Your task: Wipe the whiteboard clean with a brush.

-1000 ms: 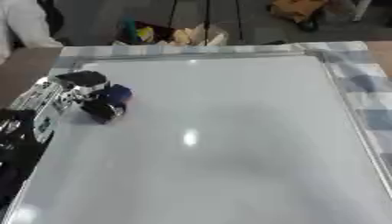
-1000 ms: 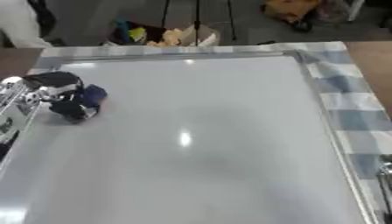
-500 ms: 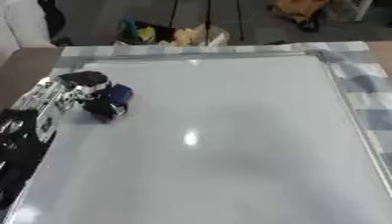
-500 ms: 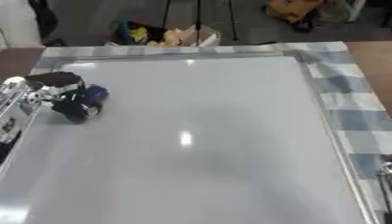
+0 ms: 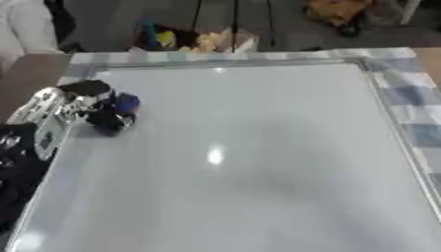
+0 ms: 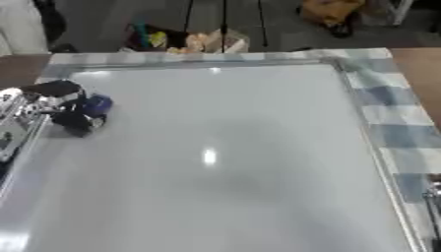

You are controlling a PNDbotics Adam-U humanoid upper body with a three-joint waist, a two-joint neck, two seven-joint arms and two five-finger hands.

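Beyond the far edge lies a grey floor (image 5: 284, 24). Thin dark stand legs (image 5: 231, 17) rise from it near the middle, with a cluster of yellow and pale objects (image 5: 203, 42) at their foot. An orange-brown lump (image 6: 331, 12) sits far right. A blue-and-white checked cloth (image 6: 392, 125) covers the brown tabletop (image 5: 30, 74) along the right and far sides.

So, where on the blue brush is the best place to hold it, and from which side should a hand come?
The brush already sits in the left hand at the whiteboard's left edge. Probably best to hold its upper body, coming from the left as now: its underside lies against the board, and only its blue right end shows past the curled fingers.
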